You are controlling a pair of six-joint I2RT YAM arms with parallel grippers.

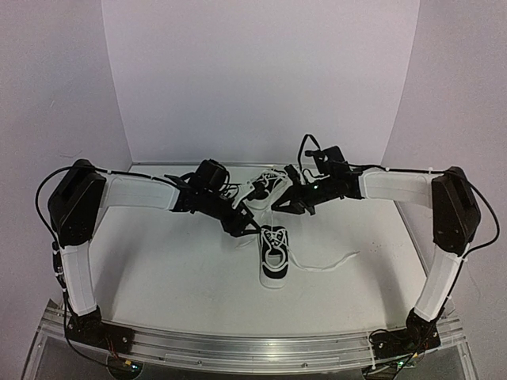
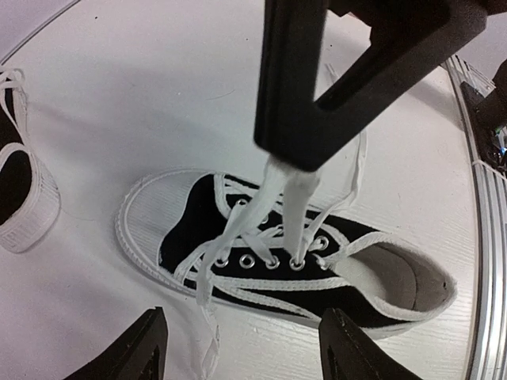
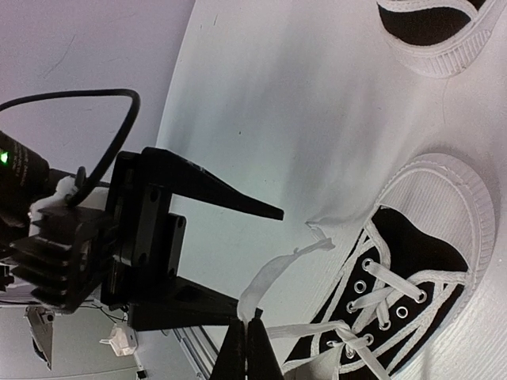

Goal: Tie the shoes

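Note:
The near shoe [image 1: 274, 255] is a black sneaker with a white sole, lying on the table with its toe toward the back. It fills the left wrist view [image 2: 277, 253] and shows in the right wrist view [image 3: 408, 297]. My right gripper [image 3: 247, 328] is shut on a white lace [image 3: 279, 271] and holds it up above the eyelets. It also shows in the left wrist view [image 2: 289, 154] and the top view [image 1: 280, 207]. My left gripper [image 2: 244, 324] is open and empty, hovering beside the shoe, close to the right gripper [image 1: 247, 228].
The second shoe [image 1: 266, 185] lies behind the grippers and shows at the edge of the left wrist view [image 2: 20, 194] and the right wrist view [image 3: 436, 36]. A loose lace [image 1: 333, 262] trails right of the near shoe. A metal rail [image 1: 253, 344] runs along the front edge.

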